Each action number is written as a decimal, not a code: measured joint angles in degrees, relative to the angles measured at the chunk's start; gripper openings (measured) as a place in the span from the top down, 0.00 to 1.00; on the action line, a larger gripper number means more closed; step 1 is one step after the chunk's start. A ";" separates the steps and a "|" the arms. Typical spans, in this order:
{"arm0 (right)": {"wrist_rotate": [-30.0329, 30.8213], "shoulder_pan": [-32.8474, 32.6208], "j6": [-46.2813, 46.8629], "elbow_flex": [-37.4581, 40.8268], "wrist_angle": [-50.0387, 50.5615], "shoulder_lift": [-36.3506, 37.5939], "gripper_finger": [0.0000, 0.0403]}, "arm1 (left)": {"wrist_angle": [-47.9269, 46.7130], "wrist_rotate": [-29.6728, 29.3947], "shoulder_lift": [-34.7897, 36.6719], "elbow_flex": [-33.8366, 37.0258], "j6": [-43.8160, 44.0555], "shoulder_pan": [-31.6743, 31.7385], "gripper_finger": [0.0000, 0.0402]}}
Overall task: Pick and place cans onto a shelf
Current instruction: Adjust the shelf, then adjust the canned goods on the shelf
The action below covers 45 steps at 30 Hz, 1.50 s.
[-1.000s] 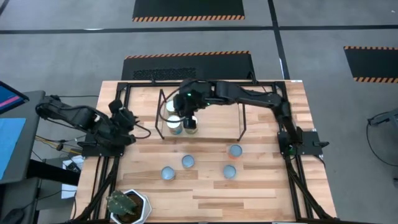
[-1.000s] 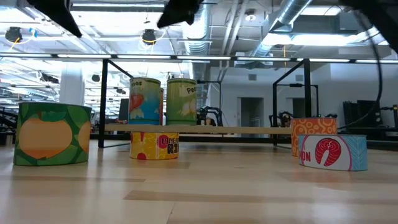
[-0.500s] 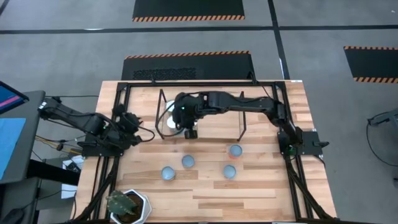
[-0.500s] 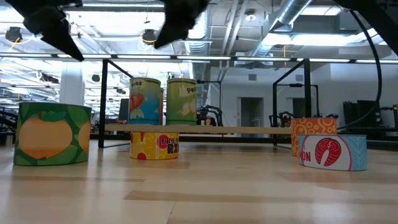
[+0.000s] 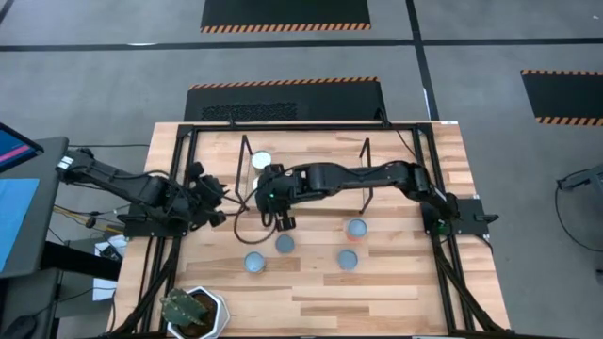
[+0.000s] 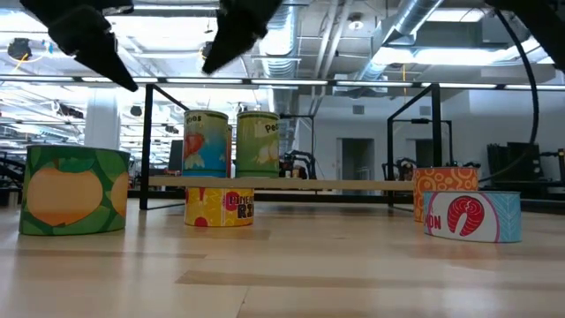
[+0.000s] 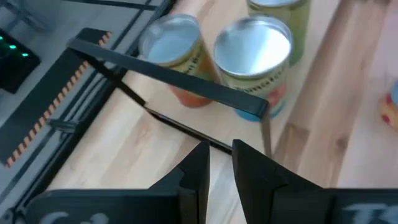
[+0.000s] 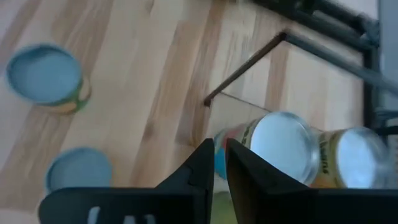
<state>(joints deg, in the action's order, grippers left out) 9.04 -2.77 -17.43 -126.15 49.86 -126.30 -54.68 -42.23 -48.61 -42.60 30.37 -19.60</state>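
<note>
1. Four cans stand loose on the desk [image 5: 396, 282] in front of the shelf [image 5: 320, 193]: a green-and-orange can [image 6: 75, 190], a salmon-label can [image 6: 474, 215], an orange patterned can [image 6: 446, 182] and a can at [image 5: 284, 245].
2. Three tall cans [image 6: 231, 142] stand upright on the shelf board; a yellow can [image 6: 219, 207] sits below it.
3. Change over the last second: the right claw [image 5: 283, 218], previously over the shelved cans, has withdrawn toward the front of the desk and now hangs near the can at [image 5: 284, 245]. Its fingers [image 8: 205, 163] stand nearly together and hold nothing.
4. Judgement: the placement looks complete; the next pick is probably that near can.
5. Left claw [image 5: 212, 200] has edged closer to the shelf's left wire frame [image 7: 168, 74]; fingers [image 7: 196, 167] narrow, empty.
</note>
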 joint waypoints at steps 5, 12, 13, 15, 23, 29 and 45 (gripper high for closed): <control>1.73 -1.43 -0.06 -0.15 1.28 1.55 0.84 | 1.90 0.48 -2.14 0.36 -1.08 2.62 0.85; 1.79 -2.14 0.24 -0.13 2.31 1.55 0.84 | 4.52 0.96 -6.01 0.41 -2.70 4.95 0.85; 1.79 -2.13 0.28 -0.13 2.58 1.55 0.84 | 5.62 1.50 -6.51 0.41 -3.32 5.18 0.85; 1.79 -2.00 0.40 -0.09 2.93 1.55 0.84 | 6.77 2.95 -7.09 0.41 -4.43 5.27 0.85; 1.79 -1.54 0.88 -0.09 3.87 1.55 0.84 | 8.68 6.12 -7.25 0.41 -5.25 5.26 0.85; 1.68 -0.68 0.91 -0.09 3.95 1.55 0.84 | 5.95 4.22 -7.12 0.22 -6.25 5.26 0.85; 1.45 4.78 -0.68 -0.12 2.62 -2.60 0.84 | -27.80 2.06 2.75 -7.83 11.98 5.12 0.85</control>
<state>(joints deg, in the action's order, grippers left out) 10.49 2.01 -18.11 -126.26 52.48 -128.90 -82.48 -40.17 -45.86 -50.43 42.35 -14.48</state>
